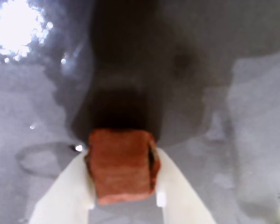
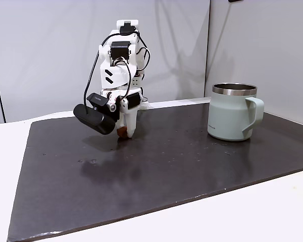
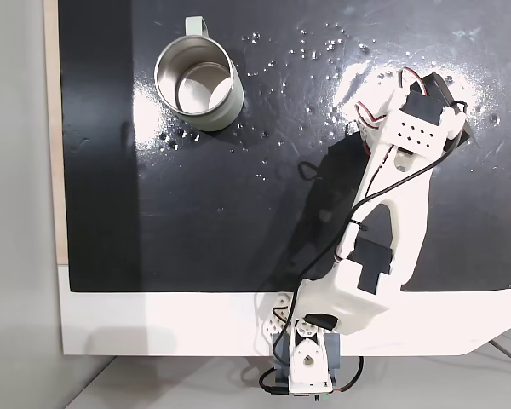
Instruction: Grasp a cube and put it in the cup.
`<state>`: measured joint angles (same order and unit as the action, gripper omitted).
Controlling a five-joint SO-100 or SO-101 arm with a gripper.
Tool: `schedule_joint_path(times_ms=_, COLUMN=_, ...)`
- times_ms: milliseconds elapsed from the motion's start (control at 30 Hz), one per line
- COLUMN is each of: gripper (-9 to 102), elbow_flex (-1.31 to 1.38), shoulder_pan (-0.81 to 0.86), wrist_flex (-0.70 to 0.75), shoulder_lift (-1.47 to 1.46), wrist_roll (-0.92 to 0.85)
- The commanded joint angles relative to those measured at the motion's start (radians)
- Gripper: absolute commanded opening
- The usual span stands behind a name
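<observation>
Cube [image 1: 122,165]: brick-red, small, rounded edges, matte and slightly mottled faces. In the wrist view it sits clamped between the two white fingers [image 1: 65,191], one pressing each side. In a fixed view the cube [image 2: 122,132] shows as a small reddish lump at the tip of the gripper [image 2: 127,131], right at the dark mat [image 2: 166,166]; cannot tell if it is touching the mat or just above it.

Cup [image 2: 233,118]: pale grey-green squat mug, steel rim, squared loop handle pointing right in that fixed view. Upright on the mat, well apart from the gripper, to its right. In the top-down fixed view the cup [image 3: 199,86] stands near the mat's upper left with a bright steel interior, the arm [image 3: 392,196] reaching over the right side.

Room: bare mat between gripper and cup. The mat covers most of the white counter [image 2: 232,222]; the cup stands near the mat's far edge, not at the rim. A grey wall [image 2: 50,50] runs close behind the arm.
</observation>
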<state>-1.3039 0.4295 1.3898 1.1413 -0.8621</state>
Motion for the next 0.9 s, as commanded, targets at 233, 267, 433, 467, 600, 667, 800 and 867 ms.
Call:
schedule_joint_path(times_ms=233, gripper=0, elbow_flex=0.109, shoulder_pan=-0.002, wrist_flex=0.167, shoulder_lift=0.241, wrist_roll=0.066)
schedule_joint_path(times_ms=267, gripper=0, elbow_flex=0.117, shoulder_pan=-0.003, wrist_flex=0.193, shoulder_lift=0.278, wrist_roll=0.072)
schedule_joint_path(times_ms=433, gripper=0, elbow_flex=0.255, shoulder_pan=-0.008, wrist_flex=0.354, shoulder_lift=0.388, wrist_roll=0.118)
schedule_joint_path(times_ms=467, gripper=0, elbow_flex=0.268, shoulder_pan=-0.003, wrist_flex=0.362, shoulder_lift=0.416, wrist_roll=0.124)
schedule_joint_path(times_ms=600, gripper=0, elbow_flex=0.284, shoulder_pan=0.021, wrist_flex=0.364, shoulder_lift=0.526, wrist_roll=0.146)
schedule_joint_path(times_ms=667, gripper=0, elbow_flex=0.287, shoulder_pan=0.037, wrist_flex=0.362, shoulder_lift=0.560, wrist_roll=0.161)
schedule_joint_path(times_ms=800, gripper=0, elbow_flex=0.322, shoulder_pan=0.055, wrist_flex=0.359, shoulder_lift=0.563, wrist_roll=0.179)
schedule_joint_path(times_ms=867, gripper=0, elbow_flex=0.362, shoulder_pan=0.054, wrist_flex=0.359, shoulder_lift=0.540, wrist_roll=0.193)
